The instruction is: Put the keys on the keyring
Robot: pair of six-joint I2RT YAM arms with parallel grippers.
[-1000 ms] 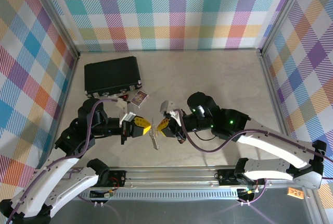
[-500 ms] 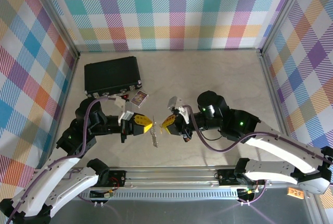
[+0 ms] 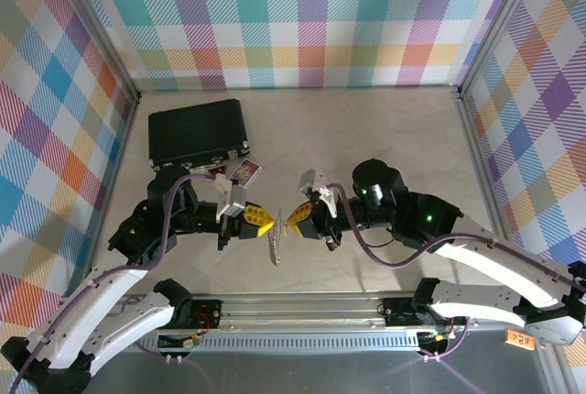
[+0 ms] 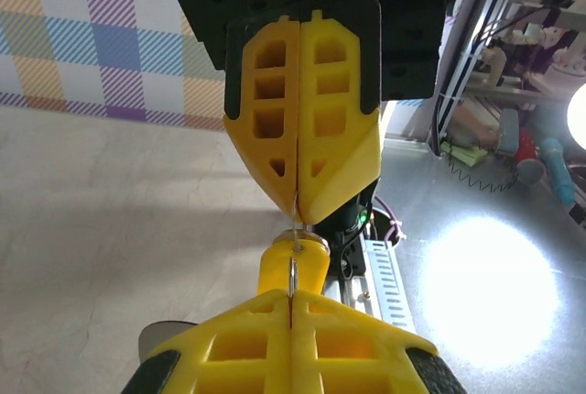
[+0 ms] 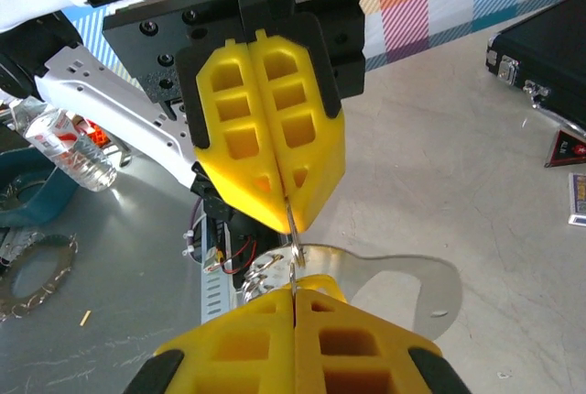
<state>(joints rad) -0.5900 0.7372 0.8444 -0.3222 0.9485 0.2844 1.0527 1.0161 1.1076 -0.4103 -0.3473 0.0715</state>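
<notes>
From above, the left pincer (image 3: 264,223) and right pincer (image 3: 293,220) meet tip to tip over the beige surface (image 3: 366,137). Both are clamped on the silver-grey oblong metal keyring (image 3: 275,247), which hangs between them.

Left wrist: its closed yellow fingers (image 4: 238,344) pinch the keyring's thin edge. The small yellow-headed key (image 4: 311,270) sits just above them.

Right wrist: its closed fingers (image 5: 357,339) pinch that same edge.

Multicoloured plaid is shown on the walls (image 3: 311,18); the case (image 3: 197,133) at ten o'clock is black, the keyring (image 3: 274,247) silver.
</notes>
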